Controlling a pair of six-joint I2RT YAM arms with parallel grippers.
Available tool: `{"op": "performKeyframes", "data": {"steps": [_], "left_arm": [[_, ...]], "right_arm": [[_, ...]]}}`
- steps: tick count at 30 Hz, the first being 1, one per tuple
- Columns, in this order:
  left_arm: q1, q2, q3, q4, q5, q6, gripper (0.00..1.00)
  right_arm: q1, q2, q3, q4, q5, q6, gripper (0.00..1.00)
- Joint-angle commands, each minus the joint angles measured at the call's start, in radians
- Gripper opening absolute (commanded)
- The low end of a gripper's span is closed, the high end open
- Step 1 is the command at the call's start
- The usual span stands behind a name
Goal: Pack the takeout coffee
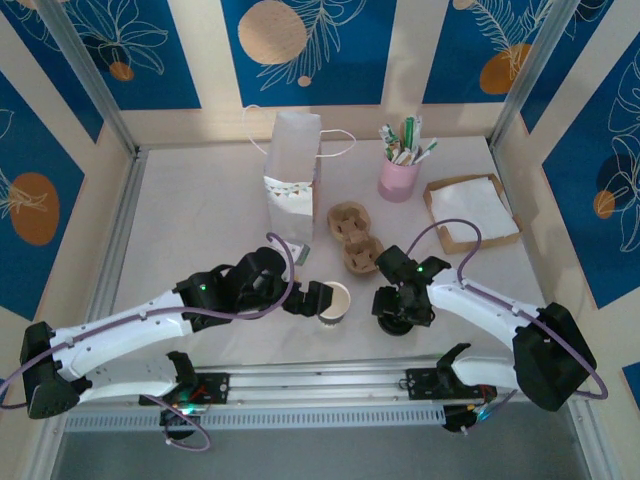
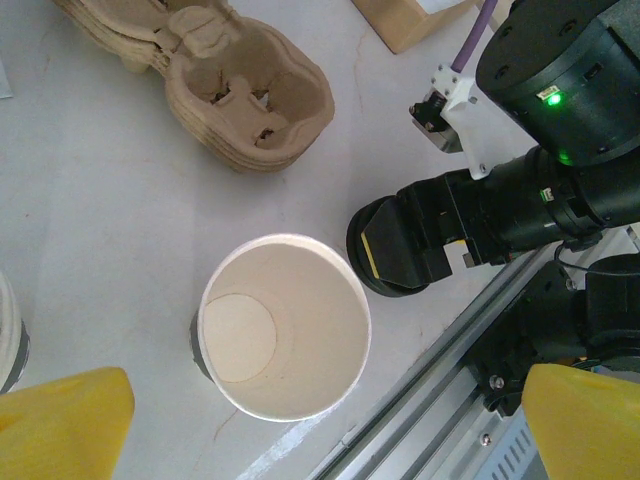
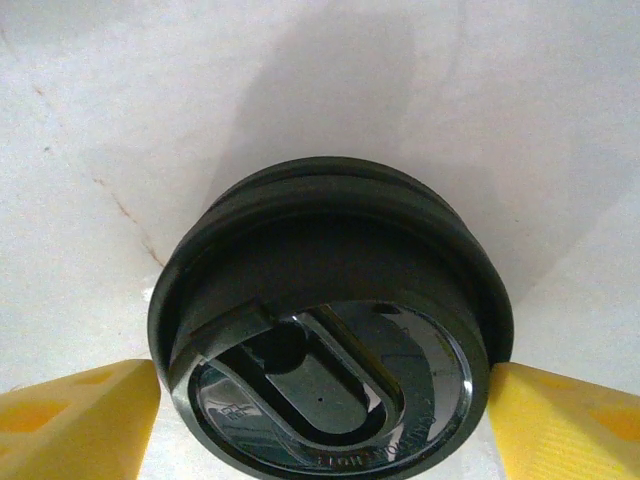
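A lidless cream paper cup (image 2: 285, 325) with a dark lower band stands near the table's front edge (image 1: 335, 300). My left gripper (image 2: 325, 430) is open, its yellow fingertips (image 2: 65, 425) wide apart just short of the cup, touching nothing. A loose black lid (image 3: 330, 330) lies flat on the table to the cup's right. My right gripper (image 3: 325, 420) is down over it (image 1: 400, 308), with a yellow pad (image 3: 80, 420) pressed against each side of the lid's rim. The takeout coffee, a cup with its lid on, is out of view.
A brown pulp cup carrier (image 1: 355, 238) lies behind the cup. A white paper bag (image 1: 293, 175) stands at the back, with a pink pen holder (image 1: 398, 178) and a cardboard tray of napkins (image 1: 470, 210) to its right. A sliver of another cup (image 2: 8, 340) shows at left.
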Motion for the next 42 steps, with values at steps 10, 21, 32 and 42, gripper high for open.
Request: {"op": "performKeyframes", "data": {"steps": [10,21,32,42], "left_arm": [[-0.011,-0.007,0.016,0.007,-0.015,0.022,1.00],[-0.010,-0.005,0.018,0.007,-0.014,0.023,1.00],[-0.009,0.000,0.024,0.006,-0.015,0.028,1.00],[-0.008,0.007,0.032,0.005,-0.013,0.032,1.00]], "right_arm": [[-0.008,0.002,-0.023,0.015,0.007,0.004,0.81],[-0.020,-0.006,-0.024,0.014,0.007,0.008,0.76],[-0.022,-0.063,0.003,-0.036,0.015,0.008,0.71],[-0.026,-0.100,0.029,-0.079,0.015,0.008,0.71]]}}
